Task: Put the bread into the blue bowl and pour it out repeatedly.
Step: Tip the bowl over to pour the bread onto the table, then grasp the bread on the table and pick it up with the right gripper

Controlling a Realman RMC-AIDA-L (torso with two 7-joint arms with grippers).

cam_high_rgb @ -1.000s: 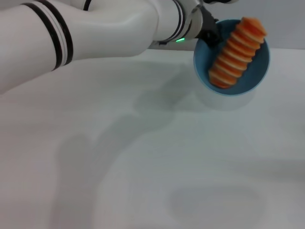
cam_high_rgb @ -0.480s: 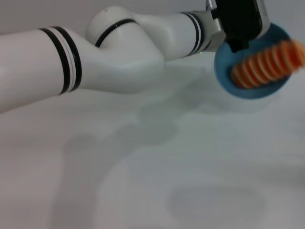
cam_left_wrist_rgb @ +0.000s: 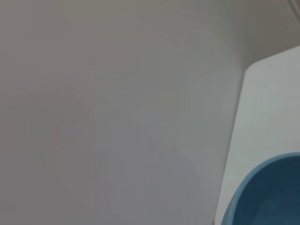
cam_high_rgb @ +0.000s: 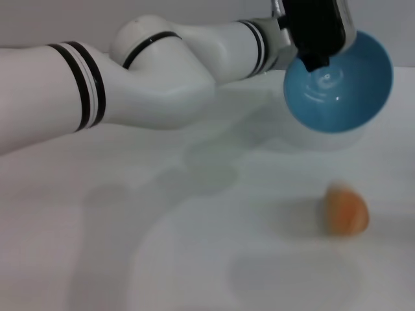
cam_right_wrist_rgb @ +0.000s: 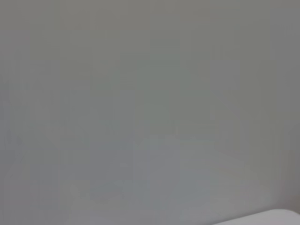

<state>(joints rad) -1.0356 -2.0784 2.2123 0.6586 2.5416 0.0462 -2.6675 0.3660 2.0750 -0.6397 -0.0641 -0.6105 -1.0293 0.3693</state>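
one blue bowl (cam_high_rgb: 340, 84), tipped, hollow bare, held aloft. one bread (cam_high_rgb: 345, 211), blurred, on table (cam_high_rgb: 194, 246) below bowl, toward its near side. one left gripper (cam_high_rgb: 316, 32), at bowl's far rim. one table.

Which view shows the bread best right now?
The head view: the bread shows on the table, below the tilted, empty blue bowl. The left wrist view shows only the bowl's rim; the right wrist view shows neither.

My head cam looks down over the white table (cam_high_rgb: 194, 259). Left wrist cam sits tight by the blue bowl (cam_left_wrist_rgb: 267, 197), which both share. Right wrist cam faces wall.
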